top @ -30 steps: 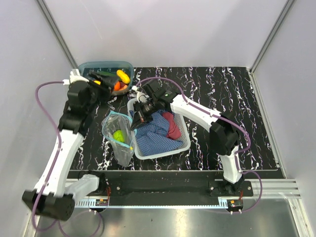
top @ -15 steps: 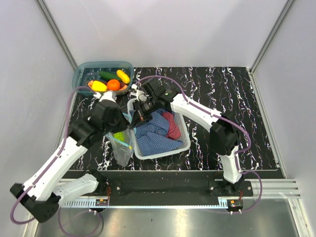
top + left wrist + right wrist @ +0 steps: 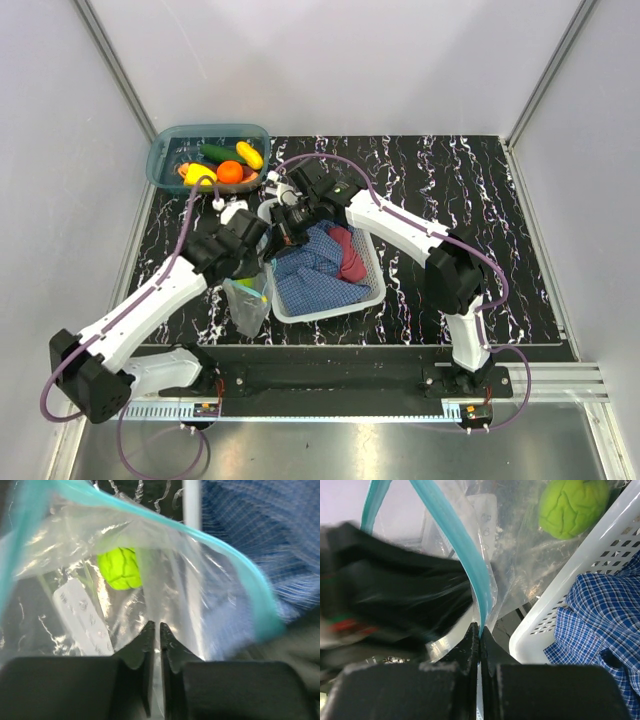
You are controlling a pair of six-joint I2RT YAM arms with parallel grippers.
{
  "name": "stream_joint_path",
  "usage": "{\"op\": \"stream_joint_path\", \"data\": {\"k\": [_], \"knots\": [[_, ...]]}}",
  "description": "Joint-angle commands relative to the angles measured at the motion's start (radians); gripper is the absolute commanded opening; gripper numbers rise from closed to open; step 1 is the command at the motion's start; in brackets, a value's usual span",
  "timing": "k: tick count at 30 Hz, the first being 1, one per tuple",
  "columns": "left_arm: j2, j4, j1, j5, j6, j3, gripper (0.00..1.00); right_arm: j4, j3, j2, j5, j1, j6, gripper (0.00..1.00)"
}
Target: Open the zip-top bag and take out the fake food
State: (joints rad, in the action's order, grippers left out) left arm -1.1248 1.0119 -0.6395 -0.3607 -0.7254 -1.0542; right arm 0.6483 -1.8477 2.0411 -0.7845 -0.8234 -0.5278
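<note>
Right claw [image 3: 479, 630] pinches bag [image 3: 520, 550] zip strip left of basket [image 3: 580, 575]; green fruit [image 3: 572, 505] in bag; checked cloth [image 3: 600, 625] in basket.

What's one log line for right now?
left gripper: shut on zip-top bag | right gripper: shut on zip strip | lime-green fake food: inside bag

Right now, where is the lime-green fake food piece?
The lime-green fake food piece lies inside the zip-top bag, visible in both wrist views, just left of the white basket.
</note>
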Motion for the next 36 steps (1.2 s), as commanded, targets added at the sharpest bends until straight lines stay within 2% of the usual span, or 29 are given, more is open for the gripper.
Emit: {"op": "stream_joint_path", "data": {"k": [1,8,14,20,24,29,36], "knots": [[-0.052,-0.082,0.006,-0.112,-0.019,0.075,0.06,-0.006,-0.036,-0.053,-0.005,0.006,-0.023,0.00],[-0.075,-0.205,0.032,-0.201,-0.071,0.144,0.08,-0.058,-0.030,-0.039,-0.085,0.010,-0.081,0.00],[-0.075,-0.153,0.069,-0.236,-0.106,0.181,0.06,-0.081,-0.074,0.005,-0.186,0.006,-0.118,0.00],[0.055,-0.101,0.084,-0.213,-0.132,0.238,0.07,-0.173,-0.085,0.016,-0.292,-0.026,-0.210,0.00],[0.077,-0.116,0.121,-0.184,-0.137,0.269,0.11,-0.309,0.013,-0.015,-0.323,-0.026,-0.303,0.00],[0.048,-0.252,0.136,-0.080,-0.077,0.290,0.18,-0.320,0.093,-0.033,-0.318,-0.014,-0.296,0.00],[-0.070,-0.306,0.144,-0.006,-0.051,0.243,0.29,-0.331,0.185,-0.074,-0.300,0.035,-0.287,0.00]]}}
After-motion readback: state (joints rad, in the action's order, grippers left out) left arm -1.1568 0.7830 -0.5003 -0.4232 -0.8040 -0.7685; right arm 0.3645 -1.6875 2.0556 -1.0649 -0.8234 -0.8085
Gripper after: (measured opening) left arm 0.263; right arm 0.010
